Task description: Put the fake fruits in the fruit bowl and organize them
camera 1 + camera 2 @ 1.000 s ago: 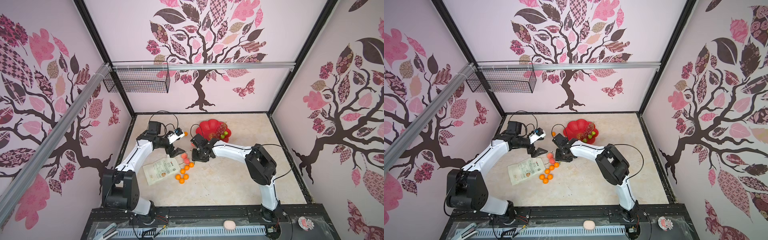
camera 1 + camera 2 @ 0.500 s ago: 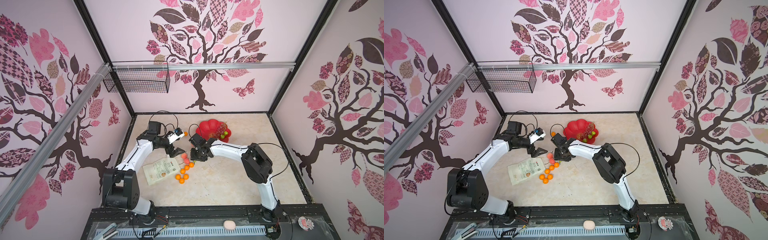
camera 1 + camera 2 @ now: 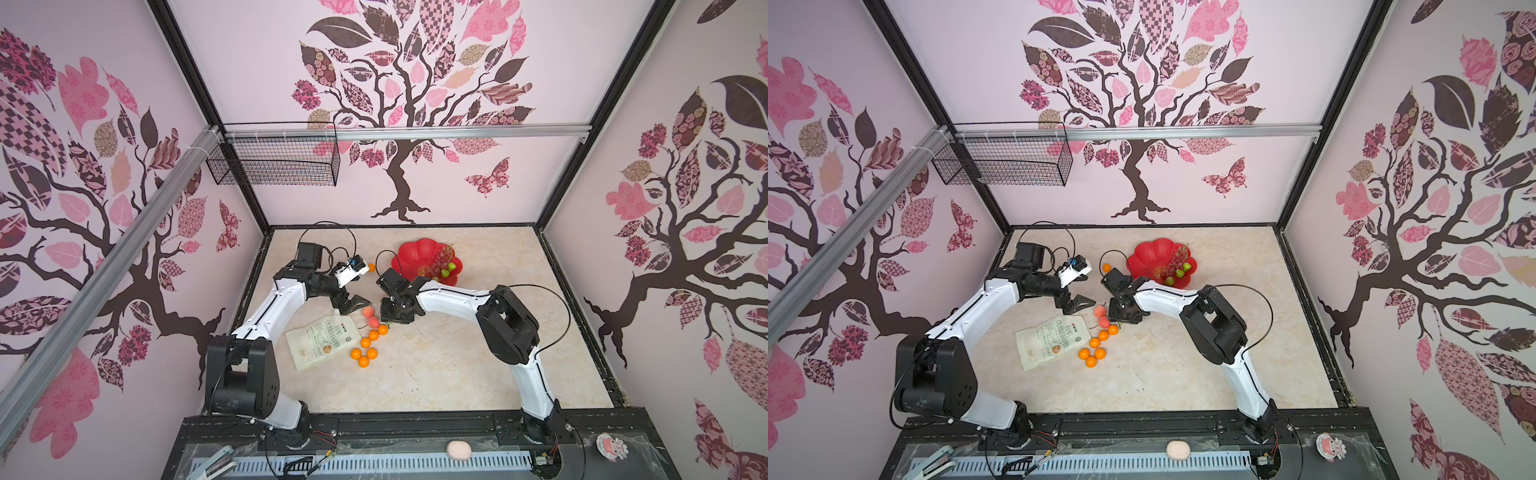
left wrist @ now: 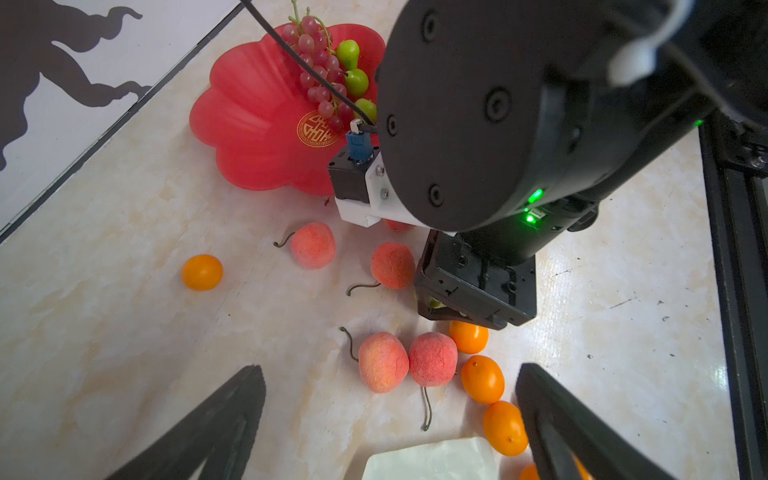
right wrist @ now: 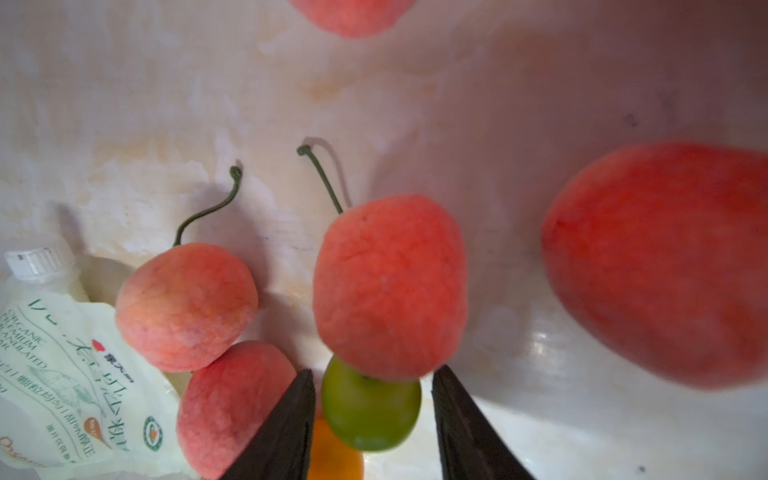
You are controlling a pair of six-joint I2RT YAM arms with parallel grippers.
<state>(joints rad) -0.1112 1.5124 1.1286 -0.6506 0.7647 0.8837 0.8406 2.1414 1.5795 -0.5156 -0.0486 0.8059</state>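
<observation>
In both top views the red flower-shaped fruit bowl (image 3: pixel 409 254) (image 3: pixel 1148 255) sits toward the back of the marble counter (image 3: pixel 436 374). A grape bunch (image 3: pixel 441 258) and green pears (image 3: pixel 448 272) lie in its right half. A lone orange (image 3: pixel 371 268) rests on the counter just left of the bowl. The other oranges (image 3: pixel 365 353) trail in a loose row beside a white printed pouch (image 3: pixel 322 340), with peaches (image 3: pixel 370 316) at the row's far end. The left tool (image 3: pixel 354 305) hangs just left of the peaches, and the right tool (image 3: pixel 390 319) points down just right of them. In the left wrist view the left tool's fingers (image 4: pixel 232 415) stand wide apart with nothing between them, above two touching peaches; the bowl's gold emblem (image 4: pixel 313 131) shows beside the grapes. In the right wrist view the right tool's fingers (image 5: pixel 286 428) stand at a middling width on either side of a single green pear (image 5: pixel 370 411), with a thin gap on each side. A peach overlaps the pear's top, and an orange lies partly hidden under it.
</observation>
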